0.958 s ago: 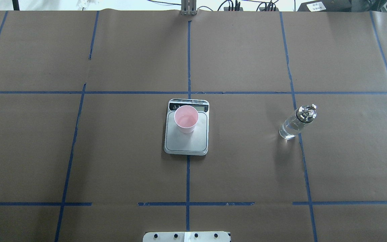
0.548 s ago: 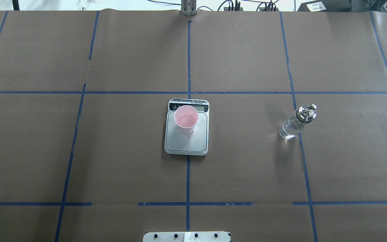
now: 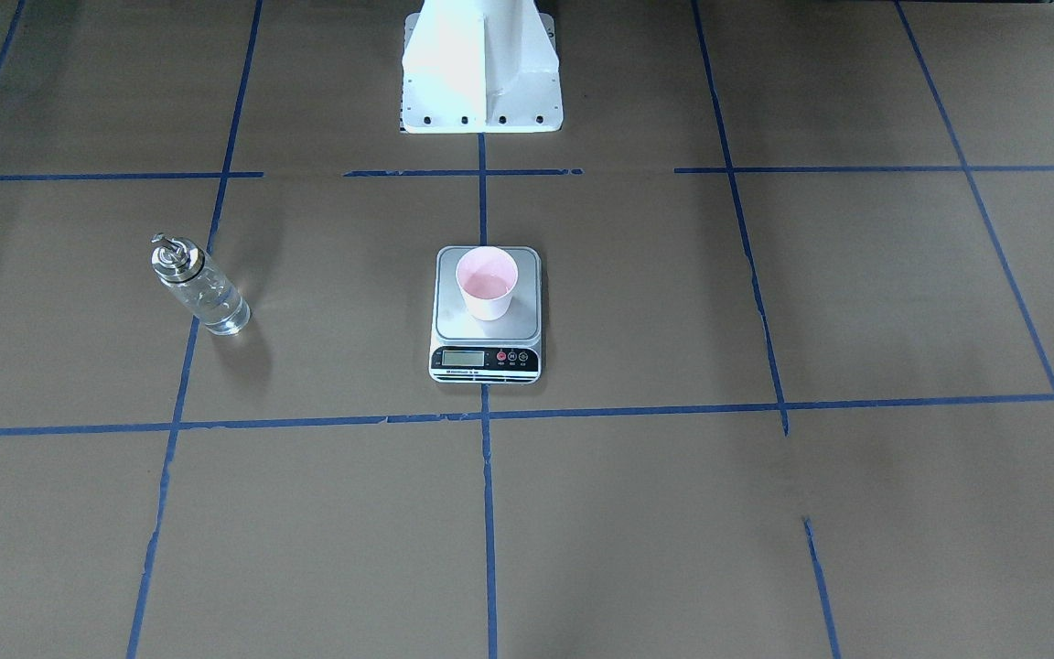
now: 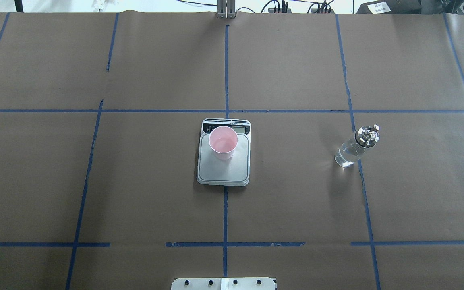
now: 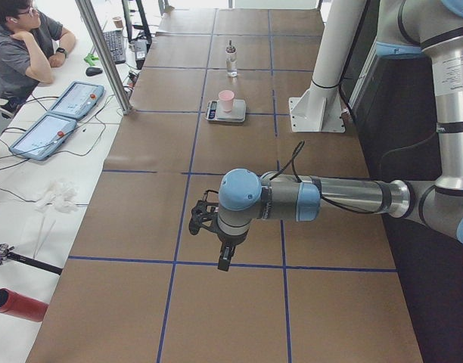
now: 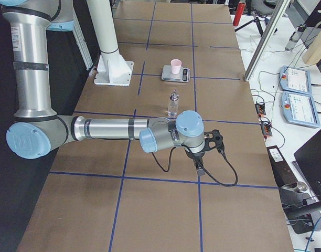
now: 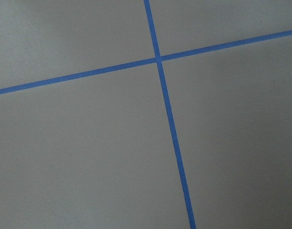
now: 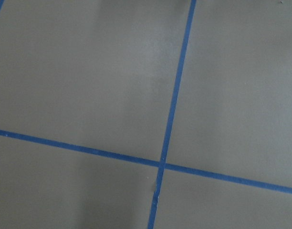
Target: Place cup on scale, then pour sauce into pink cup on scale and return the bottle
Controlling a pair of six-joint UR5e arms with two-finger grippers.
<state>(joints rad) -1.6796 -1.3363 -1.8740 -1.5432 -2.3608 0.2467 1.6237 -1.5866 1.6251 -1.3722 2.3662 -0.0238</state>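
Facing the robot, the cup (image 3: pixel 487 282) stands on the scale (image 3: pixel 488 329), and the bottle (image 3: pixel 199 286) is upright, well off toward the robot's right. Overhead, no arm shows. In the side views the right gripper (image 6: pixel 199 169) hangs nearer the bottle than the left gripper (image 5: pixel 225 261); I cannot tell whether either's fingers are parted.

With the left arm (image 5: pixel 345 198), reaches out level and low, forearm straight, blue-capped left wrist (image 5: pixel 240 189) at its end. Below that wrist, points the left hand (image 5: pixel 225 255) straight down, clear above the counter (image 5: pixel 141 227). With the right arm (image 6: pixel 103 128), mirrors the pose: forearm level, blue-capped right wrist (image 6: pixel 189 124) beyond it, right hand (image 6: pixel 198 167) hung downward beneath, off the counter. Cannot tell from these side views whether either hand's fingers are spread or closed.
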